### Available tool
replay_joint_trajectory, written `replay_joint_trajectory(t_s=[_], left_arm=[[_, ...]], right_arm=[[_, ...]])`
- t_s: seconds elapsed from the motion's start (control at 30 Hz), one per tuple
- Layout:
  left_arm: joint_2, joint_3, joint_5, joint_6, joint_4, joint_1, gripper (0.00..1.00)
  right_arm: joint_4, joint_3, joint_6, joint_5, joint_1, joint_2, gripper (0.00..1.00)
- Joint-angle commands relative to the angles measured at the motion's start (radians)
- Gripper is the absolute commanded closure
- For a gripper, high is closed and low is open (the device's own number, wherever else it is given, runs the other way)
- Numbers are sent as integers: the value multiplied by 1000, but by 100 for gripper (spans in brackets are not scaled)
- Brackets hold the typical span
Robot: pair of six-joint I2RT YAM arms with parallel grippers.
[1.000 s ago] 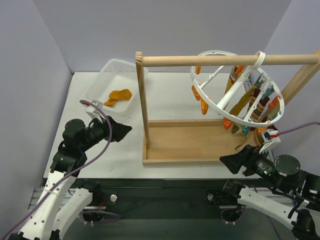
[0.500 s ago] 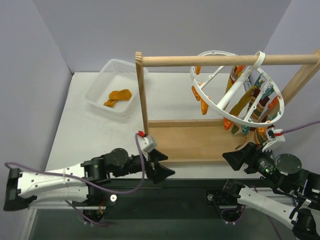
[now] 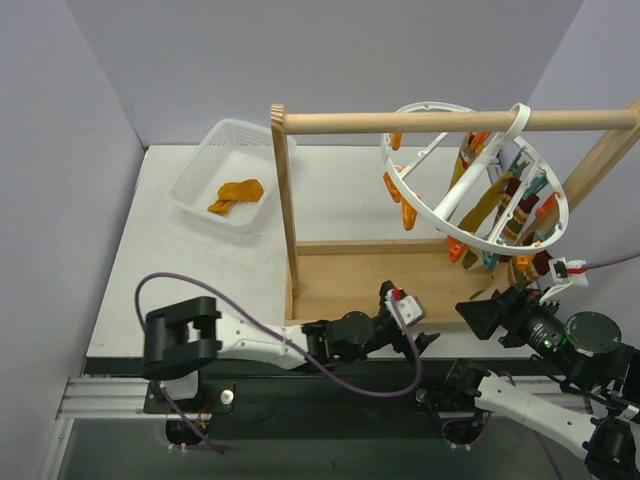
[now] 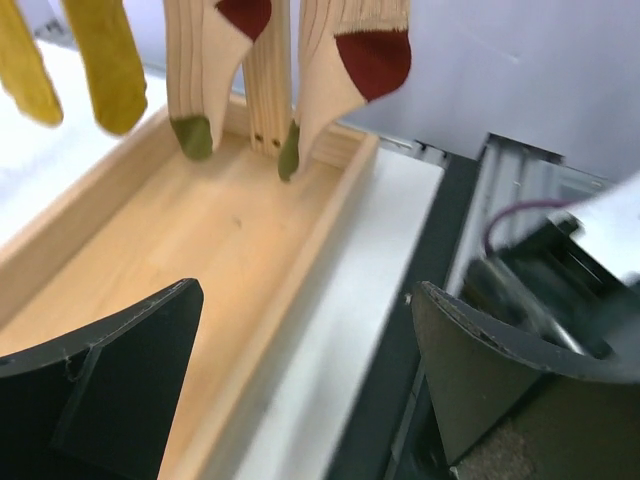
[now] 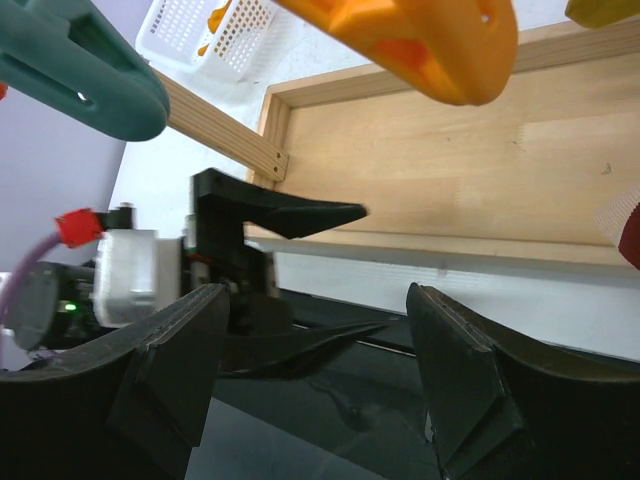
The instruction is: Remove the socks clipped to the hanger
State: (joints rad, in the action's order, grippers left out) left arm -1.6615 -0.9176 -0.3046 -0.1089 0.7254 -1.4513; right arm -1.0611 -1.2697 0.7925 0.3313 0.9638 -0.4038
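Socks (image 3: 487, 205) are seen clipped to the hanger (image 3: 456, 192), whose white ring is hung by its hook near the right end of the rod (image 3: 380, 122) of the wooden rack. It hangs tilted above the rack's base tray (image 3: 370, 280). Plain mustard ones and striped ones are hung among small orange and teal clips. From above they overlap, so their count cannot be told. One more mustard sock (image 3: 236, 192) is found lying in the white mesh basket (image 3: 197, 160) at the far left of the bench (image 3: 190, 270), well apart from the hanger.

The left arm (image 3: 270, 340) is laid low along the near edge of the bench and reaches right towards the tray's near right corner. The left jaws are spread wide and nothing is held between them. In the left wrist view, two striped socks (image 4: 215, 70), tan with dark red heels and green toes, are seen hanging over the tray ahead of the jaws. Their toes are clear of the wood below, and two mustard socks (image 4: 105, 60) hang beside them on the left.

The right arm (image 3: 545, 335) is set near the tray's right corner, beneath the hanger. The right jaws are parted as well, with nothing gripped. In the right wrist view a teal clip (image 5: 85, 75) and an orange clip (image 5: 430, 40) are seen close above, and the left jaws are caught just ahead, beside the tray's near wall.
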Motion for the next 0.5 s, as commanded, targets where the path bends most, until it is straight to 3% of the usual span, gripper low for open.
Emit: replay_joint_trajectory(t_s=[0.0,0.17,0.47], left_arm=[[-228,-219,-60,162,218,0,3],[-415,-441,-44,201,249,0,3],[-638,-682,-54,209,256,3,3]], right_arm=[[-4,-17,14,23,7,-18,28],[0,-30,22,22,6,0,28],[1,-22,27,-6,6,11,28]])
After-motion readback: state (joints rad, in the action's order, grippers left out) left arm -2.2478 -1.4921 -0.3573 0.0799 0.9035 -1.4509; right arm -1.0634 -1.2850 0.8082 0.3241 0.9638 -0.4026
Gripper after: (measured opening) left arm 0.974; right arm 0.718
